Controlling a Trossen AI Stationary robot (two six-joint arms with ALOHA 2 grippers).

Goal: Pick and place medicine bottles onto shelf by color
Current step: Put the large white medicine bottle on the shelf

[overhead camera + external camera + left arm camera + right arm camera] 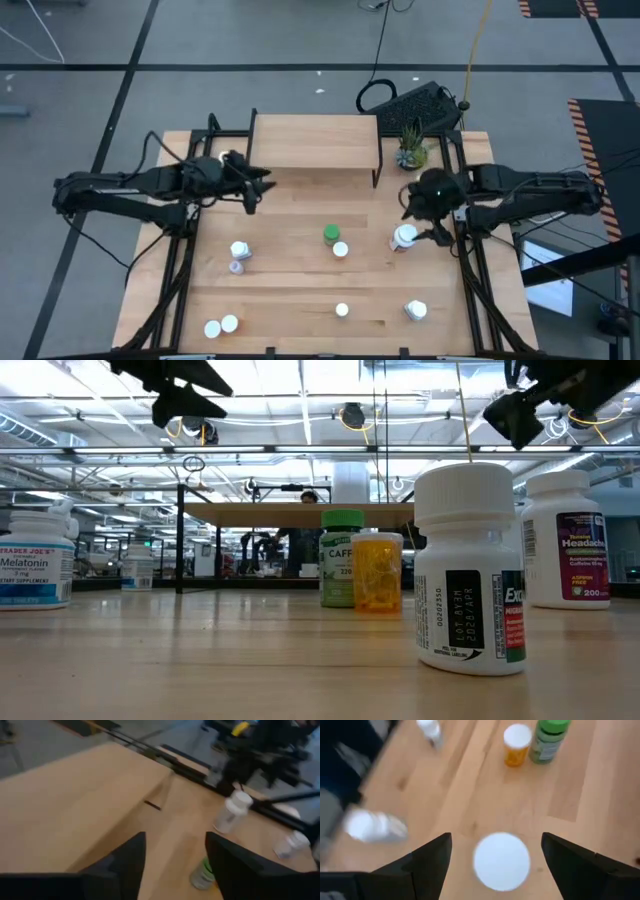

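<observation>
The shelf, a light-wood board on black legs, stands at the table's far middle. Medicine bottles stand scattered on the table. A green bottle and an orange one with a white cap are at the middle. A white bottle is at the right. My right gripper is open above this white bottle. In the right wrist view, the bottle's round cap shows between the fingers, apart from both. My left gripper is open and empty in the air by the shelf's left front leg. The left wrist view shows the green bottle by its gripper's right finger.
Two white bottles stand left of middle, two more at the near left. Single ones stand at the near middle and near right. A small potted plant stands right of the shelf. Black rails run along both table sides.
</observation>
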